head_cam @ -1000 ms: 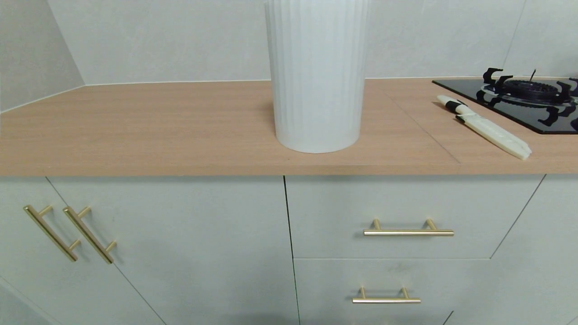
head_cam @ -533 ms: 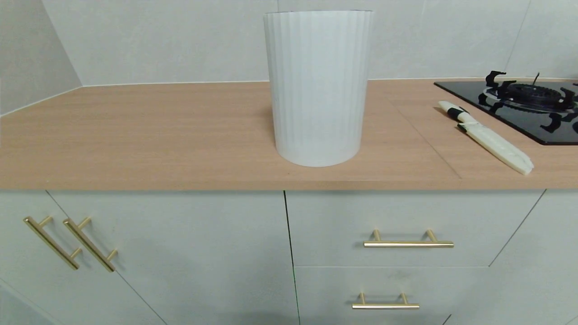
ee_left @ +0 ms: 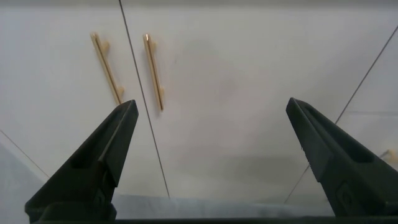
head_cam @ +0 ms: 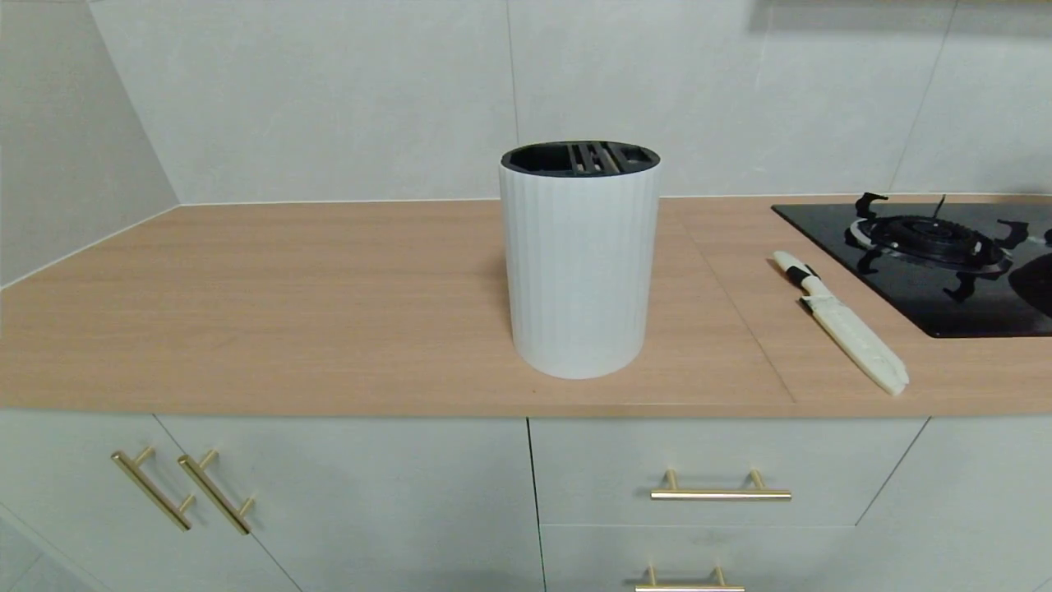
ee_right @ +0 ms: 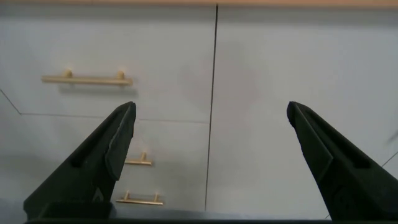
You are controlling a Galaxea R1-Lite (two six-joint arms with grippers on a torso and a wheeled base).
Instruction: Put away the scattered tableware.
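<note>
Right of the white slotted holder, near the counter's front edge, lies the pale knife. The left hand and right hand gape wide and empty, low before the cabinet fronts. Judged best: lift the right hand, grip the knife's far handle end, and keep the blade pointing down for a slot.

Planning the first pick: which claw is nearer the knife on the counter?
Right, most likely. The right claw faces the drawer fronts under the knife. The left claw faces the door handles at the cabinet's far left end.
</note>
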